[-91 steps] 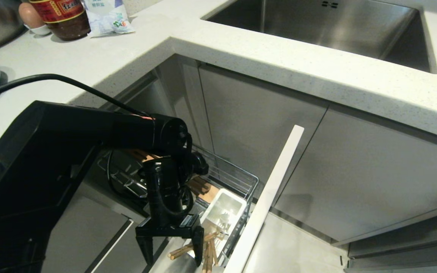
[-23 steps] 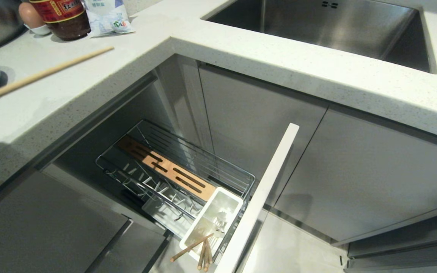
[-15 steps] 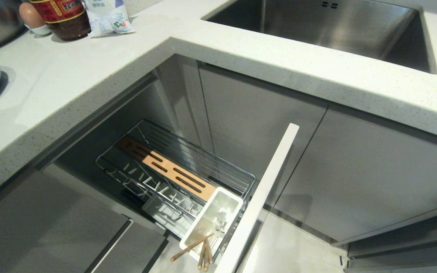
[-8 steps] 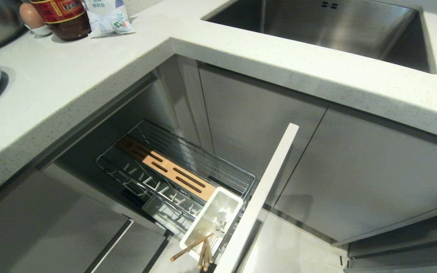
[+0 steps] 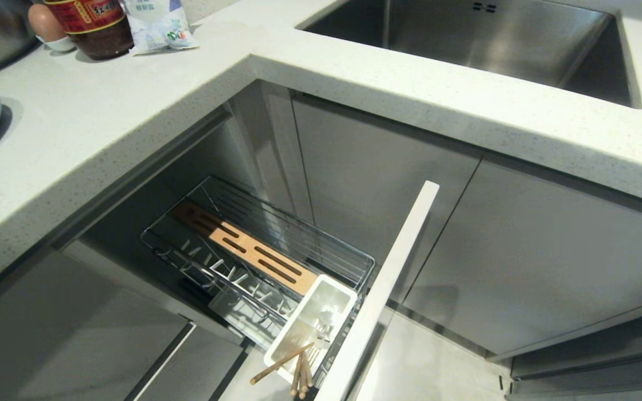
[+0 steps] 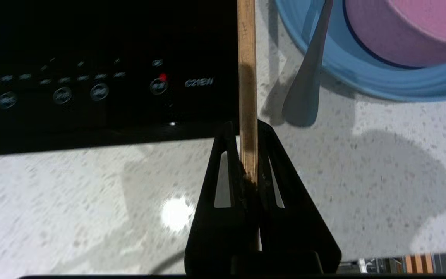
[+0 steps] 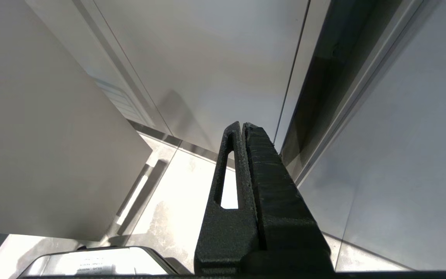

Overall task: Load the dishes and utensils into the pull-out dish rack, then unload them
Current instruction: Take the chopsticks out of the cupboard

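While the left gripper [image 6: 248,155] hangs over the counter [image 6: 91,193], its fingers are pressed on one chopstick [image 6: 247,77], which runs from between them toward 12 o'clock in the left wrist view. Black cooktop [image 6: 91,58] lies at 10 o'clock from the tips. At 1 o'clock is the blue plate [image 6: 362,77], with the pink bowl [image 6: 401,27] inside it and a spoon [image 6: 308,77] leaning over its rim. In the head view neither arm shows; the rack [image 5: 276,239] is pulled out, and more chopsticks [image 5: 293,370] stick out of its caddy [image 5: 326,301] at 6 o'clock. The right gripper [image 7: 242,128] is pressed together, holding nothing, beside cabinet panels [image 7: 207,58].
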You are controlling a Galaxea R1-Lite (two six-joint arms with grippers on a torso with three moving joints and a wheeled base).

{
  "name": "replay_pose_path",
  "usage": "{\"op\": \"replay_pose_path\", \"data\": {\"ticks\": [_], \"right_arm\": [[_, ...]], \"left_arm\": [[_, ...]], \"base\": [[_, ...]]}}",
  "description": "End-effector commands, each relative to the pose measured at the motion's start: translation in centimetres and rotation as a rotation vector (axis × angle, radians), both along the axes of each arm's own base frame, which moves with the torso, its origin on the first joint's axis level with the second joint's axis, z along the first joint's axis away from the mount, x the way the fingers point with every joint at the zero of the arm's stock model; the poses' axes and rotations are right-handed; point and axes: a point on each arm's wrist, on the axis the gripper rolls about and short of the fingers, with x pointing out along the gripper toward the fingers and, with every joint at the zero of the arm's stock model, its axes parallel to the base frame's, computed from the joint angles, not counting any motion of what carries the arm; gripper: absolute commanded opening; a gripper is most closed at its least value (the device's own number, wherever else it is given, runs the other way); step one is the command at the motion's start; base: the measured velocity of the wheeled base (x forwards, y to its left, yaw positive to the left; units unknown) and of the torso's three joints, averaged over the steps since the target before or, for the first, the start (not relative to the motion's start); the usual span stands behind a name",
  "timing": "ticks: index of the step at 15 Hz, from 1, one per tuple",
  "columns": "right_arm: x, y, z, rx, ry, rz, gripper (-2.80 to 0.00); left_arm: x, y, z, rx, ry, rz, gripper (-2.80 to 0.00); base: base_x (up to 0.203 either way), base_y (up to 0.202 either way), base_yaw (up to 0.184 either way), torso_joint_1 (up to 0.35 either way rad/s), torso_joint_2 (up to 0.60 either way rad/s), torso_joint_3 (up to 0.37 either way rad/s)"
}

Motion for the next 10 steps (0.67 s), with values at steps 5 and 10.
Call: {"op": "replay_pose_path", "data": {"ticks": [5, 10], "right_arm": [[0.0, 0.0, 0.0, 0.0, -0.004, -0.001, -2.8], [0.0, 0.0, 0.0, 0.0, -0.004, 0.0, -2.8]], "left_arm": [[3.6, 2.2, -1.3, -0.101, 0.024, -0.155, -2.8], [4.7, 2.8, -1.1, -0.11, -0.001, -0.211, -2.8]], "base": [[0.0, 0.0, 0.0, 0.0, 0.0, 0.0], [0.0, 0.0, 0.0, 0.0, 0.0, 0.0]]}}
